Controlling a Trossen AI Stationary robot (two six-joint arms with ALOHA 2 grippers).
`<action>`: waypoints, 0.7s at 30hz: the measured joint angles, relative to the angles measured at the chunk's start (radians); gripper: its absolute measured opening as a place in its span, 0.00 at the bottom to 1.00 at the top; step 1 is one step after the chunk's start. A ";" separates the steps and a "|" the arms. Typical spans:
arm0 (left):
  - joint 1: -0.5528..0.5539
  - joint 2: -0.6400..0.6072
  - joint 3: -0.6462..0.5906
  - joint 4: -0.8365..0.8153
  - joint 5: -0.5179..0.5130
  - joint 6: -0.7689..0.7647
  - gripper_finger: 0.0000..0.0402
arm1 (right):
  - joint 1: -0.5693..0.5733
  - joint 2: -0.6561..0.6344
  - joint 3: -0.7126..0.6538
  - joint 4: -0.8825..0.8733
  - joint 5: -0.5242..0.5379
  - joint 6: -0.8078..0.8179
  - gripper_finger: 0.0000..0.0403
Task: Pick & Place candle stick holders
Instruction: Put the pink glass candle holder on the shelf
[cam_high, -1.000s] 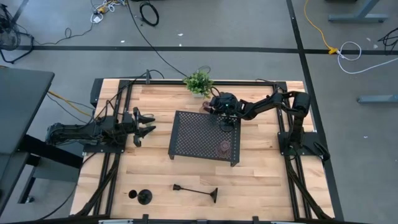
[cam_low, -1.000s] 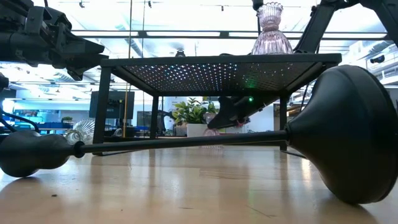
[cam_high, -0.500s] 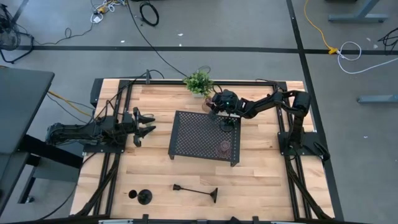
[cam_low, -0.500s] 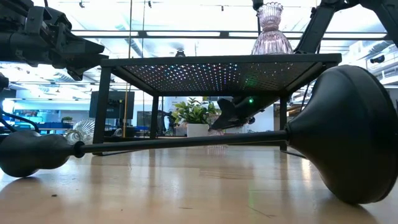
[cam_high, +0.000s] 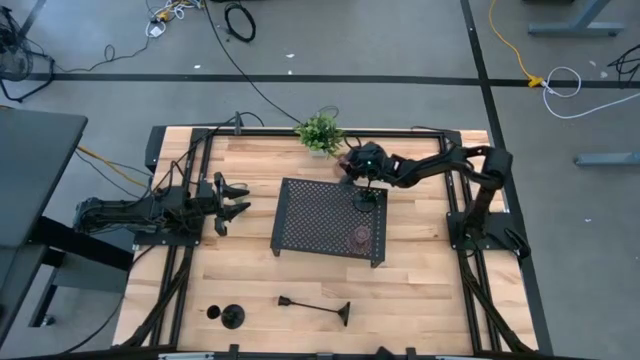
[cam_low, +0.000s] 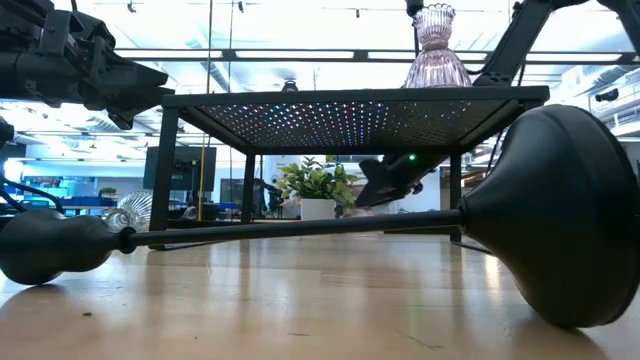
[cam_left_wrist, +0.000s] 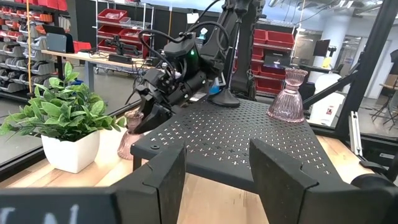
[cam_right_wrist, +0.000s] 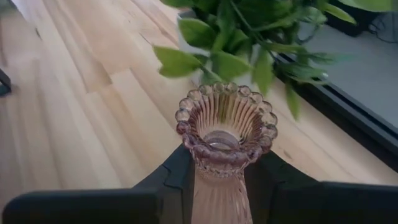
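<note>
My right gripper is shut on a pink ribbed glass candle holder just beyond the far edge of the black perforated tray, beside the potted plant. A second pink glass holder and a black stemmed holder stand on the tray. Another black stemmed holder lies on its side near the table's near edge, with a short black one to its left. My left gripper is open and empty, left of the tray. My right gripper pinches the pink holder's narrow neck, just under its beaded cup, between its two fingers. The fingers slant down from the table's right side. The holder stands upright in the hold. The tray hides its foot in the left wrist view, so whether it is lifted clear I cannot tell.
The plant's leaves hang close over the held holder. The tray stands on legs in the table's middle. Bare wood lies left of the tray and along the near edge around the lying holder. Cables and the room's floor lie beyond the table.
My right gripper, still shut on the pink holder, has drawn back a little toward the table's far right and risen slightly. Everything else has kept still.
</note>
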 joint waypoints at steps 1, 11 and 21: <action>0.000 0.000 0.000 0.000 0.000 0.000 0.45 | -0.002 -0.014 0.000 -0.018 0.005 -0.008 0.23; 0.000 0.000 0.000 0.000 0.000 -0.002 0.45 | -0.031 -0.101 -0.001 -0.143 0.005 -0.011 0.23; 0.000 0.000 0.000 0.000 0.000 -0.002 0.45 | -0.043 -0.217 0.000 -0.171 0.002 -0.012 0.23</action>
